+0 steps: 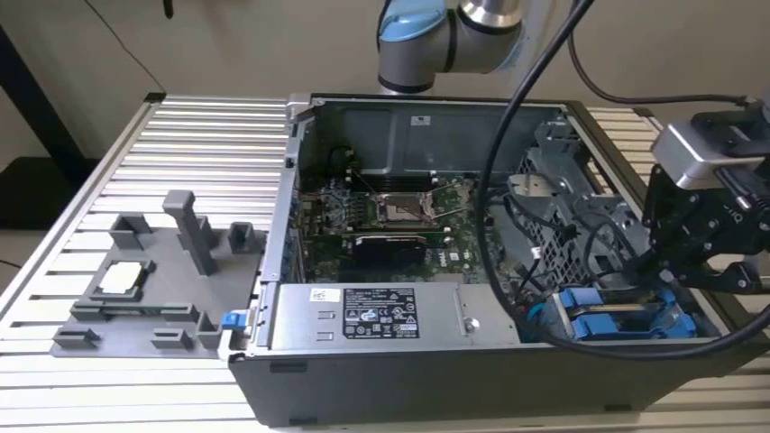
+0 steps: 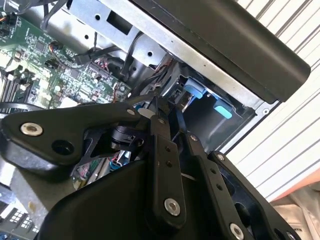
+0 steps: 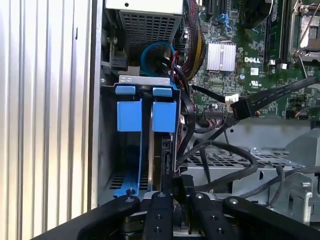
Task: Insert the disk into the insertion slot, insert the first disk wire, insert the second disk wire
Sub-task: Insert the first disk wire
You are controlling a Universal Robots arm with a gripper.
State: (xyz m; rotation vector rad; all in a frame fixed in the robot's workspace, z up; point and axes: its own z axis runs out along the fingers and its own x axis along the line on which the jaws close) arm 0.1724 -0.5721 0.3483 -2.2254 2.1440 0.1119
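Narrow claw (image 3: 175, 189) seemingly pinches a wire (image 3: 176, 176) beside the insertion slot (image 3: 107, 150) amid cables (image 3: 235, 160).

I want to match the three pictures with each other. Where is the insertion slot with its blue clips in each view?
Exterior view: the insertion slot is in the case's near corner, on the exterior view's right.
Second wrist view: the insertion slot lies under the case's black rim.
First wrist view: the insertion slot lies between the ribbed table and the black cables.
Shared landmark: the green motherboard.
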